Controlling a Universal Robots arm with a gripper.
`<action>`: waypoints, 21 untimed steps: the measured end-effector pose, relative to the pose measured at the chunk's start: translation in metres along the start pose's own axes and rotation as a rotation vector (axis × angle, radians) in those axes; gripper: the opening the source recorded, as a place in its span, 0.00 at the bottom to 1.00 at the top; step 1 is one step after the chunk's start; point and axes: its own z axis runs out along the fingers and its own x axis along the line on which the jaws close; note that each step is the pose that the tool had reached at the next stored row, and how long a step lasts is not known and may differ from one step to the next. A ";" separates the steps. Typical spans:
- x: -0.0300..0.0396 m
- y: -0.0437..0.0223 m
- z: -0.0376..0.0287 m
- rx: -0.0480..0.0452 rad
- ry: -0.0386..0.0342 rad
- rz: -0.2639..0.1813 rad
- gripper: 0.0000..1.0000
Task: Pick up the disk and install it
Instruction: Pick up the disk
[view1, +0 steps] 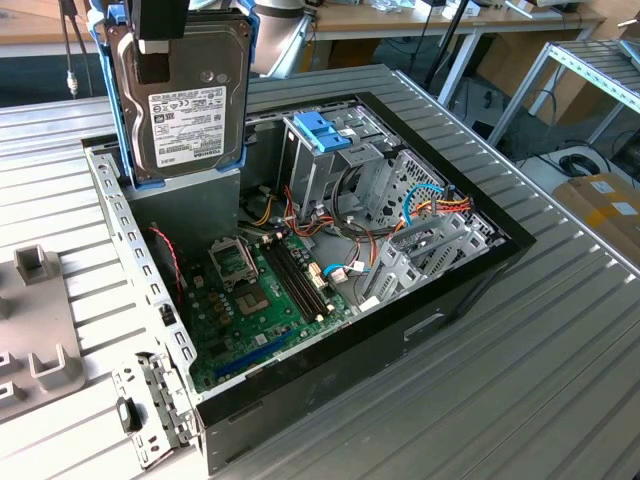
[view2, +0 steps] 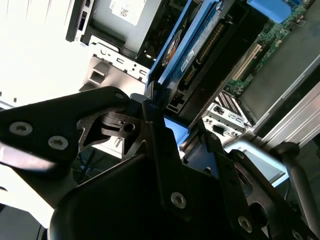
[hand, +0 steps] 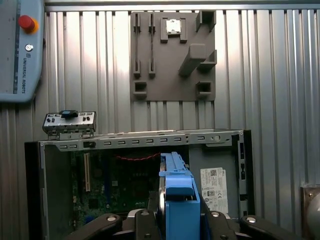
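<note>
A ribbed metal table (view1: 560, 330) in a workshop carries an open case (view1: 420, 325) with its board (view1: 250, 300) and cables exposed; benches stand beyond. The disk (view1: 190, 100) hangs upright over the case's far corner, at the exterior view's left, above a grey box (view1: 195, 205), its label facing the camera. The gripper (view1: 152, 50) pinches it from above, one finger on each flat face; in the first wrist view the blue frame (hand: 177, 192) sits between the fingers (hand: 145, 222). It looks stiff and dense, heavy for its size; the metal faces are likely slick, and it probably bears knocks badly. The flat faces or the frame's rails seem the safest hold, away from the connector edge (view2: 210, 37).
</note>
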 end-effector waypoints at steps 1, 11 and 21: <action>0.0001 -0.0010 0.0001 0.0000 -0.0001 0.000 0.37; 0.0006 -0.0072 0.0003 0.0000 0.0000 0.000 0.37; 0.0026 -0.0150 0.0007 0.0000 0.0000 0.000 0.37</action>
